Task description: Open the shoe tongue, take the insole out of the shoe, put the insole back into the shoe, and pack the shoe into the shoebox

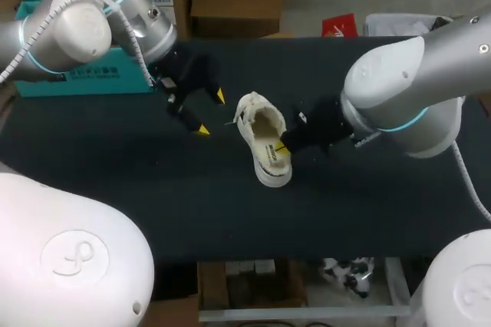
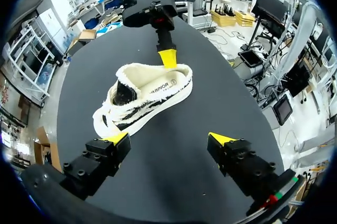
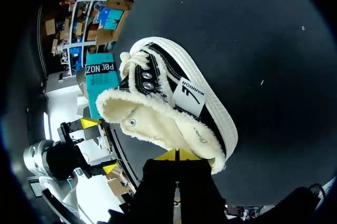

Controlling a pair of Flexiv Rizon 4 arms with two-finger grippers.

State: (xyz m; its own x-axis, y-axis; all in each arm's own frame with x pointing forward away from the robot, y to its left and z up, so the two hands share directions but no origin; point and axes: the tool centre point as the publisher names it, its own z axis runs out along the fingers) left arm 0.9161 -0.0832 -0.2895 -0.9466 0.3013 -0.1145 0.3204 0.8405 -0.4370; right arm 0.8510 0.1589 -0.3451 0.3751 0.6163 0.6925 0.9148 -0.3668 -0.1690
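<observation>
With the insole lying inside the shoe, my right gripper pinched together at its heel rim (on what, I cannot tell) and my left gripper spread wide off its toe, I judge that packing into the shoebox beyond that toe is not yet begun.

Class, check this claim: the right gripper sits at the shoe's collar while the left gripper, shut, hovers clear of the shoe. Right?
Not quite: the left gripper is open, its fingers wide apart, as the left wrist view shows. It does hover clear of the shoe, with the right gripper at the collar.
</observation>
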